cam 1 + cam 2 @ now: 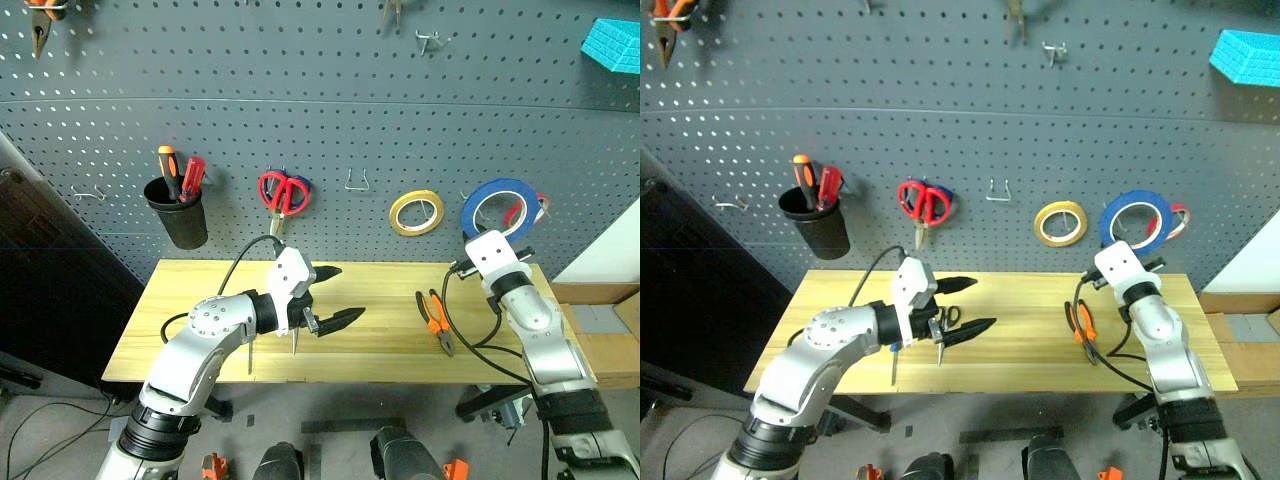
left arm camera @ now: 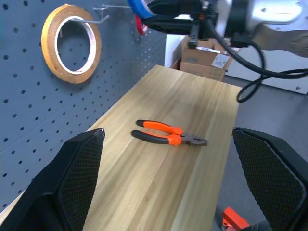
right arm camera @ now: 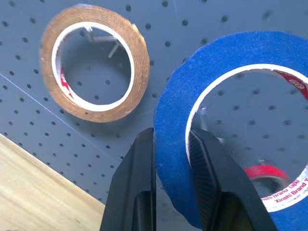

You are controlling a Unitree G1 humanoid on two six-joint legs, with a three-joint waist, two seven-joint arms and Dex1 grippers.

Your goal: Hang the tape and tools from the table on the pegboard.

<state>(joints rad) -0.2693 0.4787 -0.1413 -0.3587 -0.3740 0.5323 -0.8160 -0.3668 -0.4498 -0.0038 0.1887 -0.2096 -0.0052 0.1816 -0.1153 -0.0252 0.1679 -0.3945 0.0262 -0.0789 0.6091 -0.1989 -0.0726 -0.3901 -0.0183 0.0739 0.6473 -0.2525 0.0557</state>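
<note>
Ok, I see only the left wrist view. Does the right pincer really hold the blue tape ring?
Observer: Yes, the right pincer is shut on the flat blue tape ring, one finger inside its hole, one outside.
Operator: Which tools lie on the light wooden table besides the orange-and-black pliers?
Observer: Small black-handled scissors and a slim blue-handled screwdriver, near the left pincer.
Operator: What hangs left of the yellow tape roll?
Observer: Red-handled scissors and a black cup with two screwdrivers.

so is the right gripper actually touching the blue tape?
Touching. In the right wrist view the right gripper has its two black fingers pinched on the band of the blue tape, one finger outside the ring, the other through its hole.
</note>
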